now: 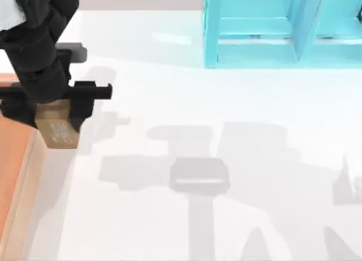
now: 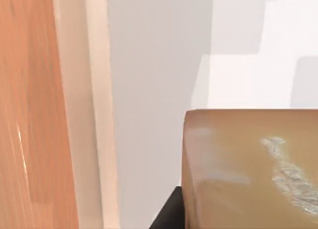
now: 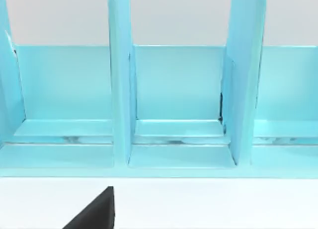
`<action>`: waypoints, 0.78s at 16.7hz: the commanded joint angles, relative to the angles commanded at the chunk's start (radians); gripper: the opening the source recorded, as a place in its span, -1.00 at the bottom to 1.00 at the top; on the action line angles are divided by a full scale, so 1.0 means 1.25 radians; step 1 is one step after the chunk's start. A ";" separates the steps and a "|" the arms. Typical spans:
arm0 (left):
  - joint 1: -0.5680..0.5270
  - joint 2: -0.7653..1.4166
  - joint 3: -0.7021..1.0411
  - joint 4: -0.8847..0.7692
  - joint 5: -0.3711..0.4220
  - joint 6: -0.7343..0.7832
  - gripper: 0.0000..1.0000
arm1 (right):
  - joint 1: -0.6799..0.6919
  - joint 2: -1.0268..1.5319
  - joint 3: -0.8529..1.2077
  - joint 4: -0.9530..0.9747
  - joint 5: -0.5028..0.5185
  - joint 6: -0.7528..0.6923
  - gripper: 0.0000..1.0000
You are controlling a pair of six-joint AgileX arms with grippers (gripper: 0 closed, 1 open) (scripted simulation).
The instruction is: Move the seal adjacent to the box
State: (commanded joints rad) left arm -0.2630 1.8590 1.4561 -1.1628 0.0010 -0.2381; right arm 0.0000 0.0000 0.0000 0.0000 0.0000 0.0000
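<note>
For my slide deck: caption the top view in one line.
Left gripper holds the small tan-brown carved seal block beside the lighter rim of the shallow orange-brown wooden box.

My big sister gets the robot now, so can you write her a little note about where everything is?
Left gripper: at the table's left side, shut on the seal, beside the box's right rim.
Right arm: parked; its wrist camera faces the turquoise shelf.
Done: seal gripped and brought next to the box.
Left: whether the seal rests on the table is unclear; set it down just outside the rim, open the fingers, pull away.
</note>
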 joint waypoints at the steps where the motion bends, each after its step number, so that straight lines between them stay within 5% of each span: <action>1: 0.000 0.003 -0.008 0.008 0.000 0.000 -1.00 | 0.000 0.000 0.000 0.000 0.000 0.000 1.00; 5: 0.000 0.004 -0.009 0.009 0.000 0.000 -1.00 | 0.000 0.000 0.000 0.000 0.000 0.000 1.00; 13: 0.000 0.004 -0.009 0.009 0.000 0.000 0.21 | 0.000 0.000 0.000 0.000 0.000 0.000 1.00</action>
State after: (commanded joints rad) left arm -0.2627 1.8634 1.4450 -1.1512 0.0008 -0.2381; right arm 0.0000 0.0000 0.0000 0.0000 0.0000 0.0000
